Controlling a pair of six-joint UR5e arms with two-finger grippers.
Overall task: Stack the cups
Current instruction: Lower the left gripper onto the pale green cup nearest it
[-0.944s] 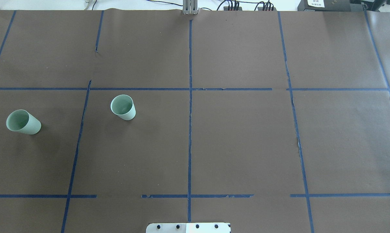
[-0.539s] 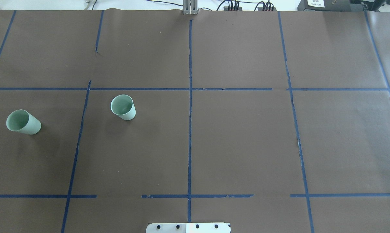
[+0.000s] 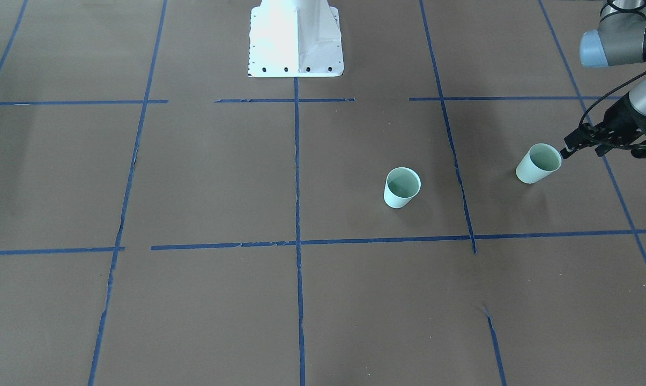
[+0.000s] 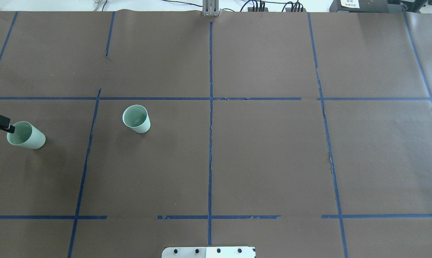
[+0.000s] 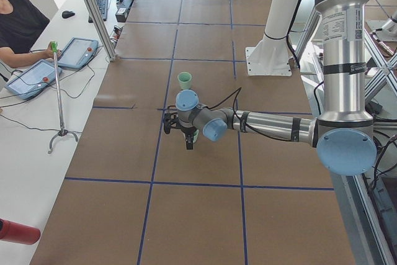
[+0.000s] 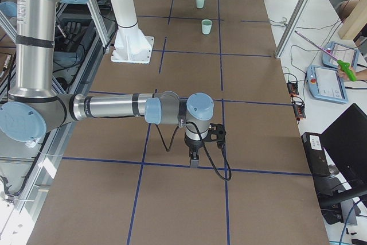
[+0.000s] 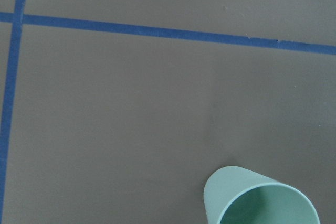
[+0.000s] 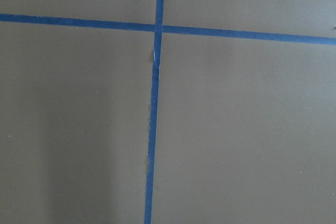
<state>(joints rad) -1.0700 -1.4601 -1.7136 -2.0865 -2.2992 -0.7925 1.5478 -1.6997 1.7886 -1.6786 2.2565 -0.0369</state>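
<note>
Two pale mint-green cups stand mouth up on the brown table. One cup [image 4: 136, 119] [image 3: 402, 186] is left of the table's middle. The other cup [image 4: 25, 135] [image 3: 538, 163] is near the table's left end. It also shows at the bottom of the left wrist view [image 7: 260, 199]. My left gripper [image 3: 584, 151] [image 4: 2, 124] looks open. It hovers beside this outer cup, one fingertip at its rim. My right gripper [image 6: 194, 160] shows only in the exterior right view, low over bare table, and I cannot tell its state.
Blue tape lines [image 4: 210, 143] divide the brown table into squares. The white robot base [image 3: 296, 37] stands at the robot's edge. An operator [image 5: 22, 23] with tablets [image 5: 31, 77] sits beside the table, next to a thin stand [image 5: 59, 103].
My left gripper has come into the overhead view from the left edge and now reaches the outer cup's rim. Both cups have stayed in place.
</note>
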